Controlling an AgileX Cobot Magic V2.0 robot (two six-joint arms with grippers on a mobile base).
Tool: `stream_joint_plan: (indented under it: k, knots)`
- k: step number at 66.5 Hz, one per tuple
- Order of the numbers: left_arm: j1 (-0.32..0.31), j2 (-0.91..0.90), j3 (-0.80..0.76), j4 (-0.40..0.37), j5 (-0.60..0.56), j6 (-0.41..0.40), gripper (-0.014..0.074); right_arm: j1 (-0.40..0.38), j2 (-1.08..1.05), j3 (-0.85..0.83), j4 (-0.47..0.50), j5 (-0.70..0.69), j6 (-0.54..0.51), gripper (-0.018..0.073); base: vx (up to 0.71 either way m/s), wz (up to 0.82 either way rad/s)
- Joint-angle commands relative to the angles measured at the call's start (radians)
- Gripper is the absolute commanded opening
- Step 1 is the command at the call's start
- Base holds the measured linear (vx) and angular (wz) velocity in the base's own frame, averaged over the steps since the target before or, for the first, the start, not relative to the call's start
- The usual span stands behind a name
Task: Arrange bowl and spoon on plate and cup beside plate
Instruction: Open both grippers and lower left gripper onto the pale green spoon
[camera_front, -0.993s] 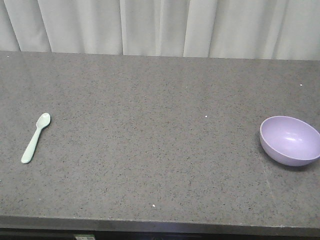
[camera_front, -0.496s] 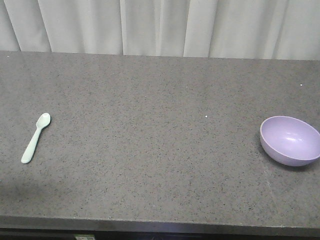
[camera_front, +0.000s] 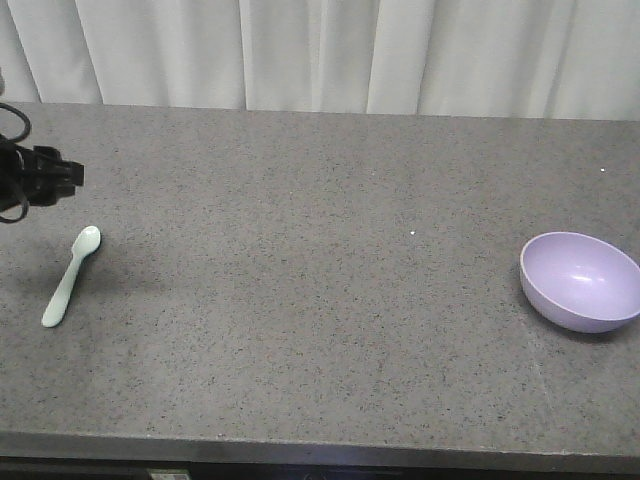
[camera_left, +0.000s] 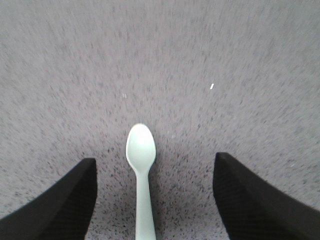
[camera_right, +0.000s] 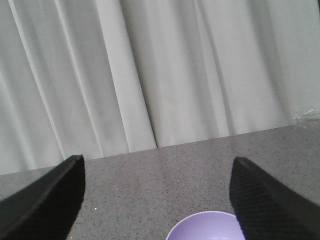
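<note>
Exterior front-facing view: a mint spoon (camera_front: 71, 277) lay flat on a grey countertop (camera_front: 320, 330), and a lavender bowl (camera_front: 581, 281) sat upright, well apart from the spoon. The left gripper (camera_front: 60, 178) hovered just behind the spoon. No plate or cup showed, so nothing was arranged yet.

Left wrist view: the fingers were spread wide and empty, with the spoon centred between them.

Right wrist view: the right gripper (camera_right: 157, 162), also spread wide and empty, hung near the bowl, far from the spoon.
</note>
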Motion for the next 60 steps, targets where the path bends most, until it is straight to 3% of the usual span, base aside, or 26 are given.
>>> stream_joint_plan:
  k: [1, 60]
  knots:
    - [-0.005, 0.022, -0.035, 0.002, -0.06, 0.001, 0.0482, -0.005, 0.015, -0.031, -0.007, -0.067, -0.013, 0.0582, 0.0, 0.0]
    - [-0.005, 0.267, -0.035, 0.027, -0.046, -0.001, 0.0482, -0.005, 0.015, -0.031, -0.006, -0.06, -0.012, 0.0582, 0.0, 0.0]
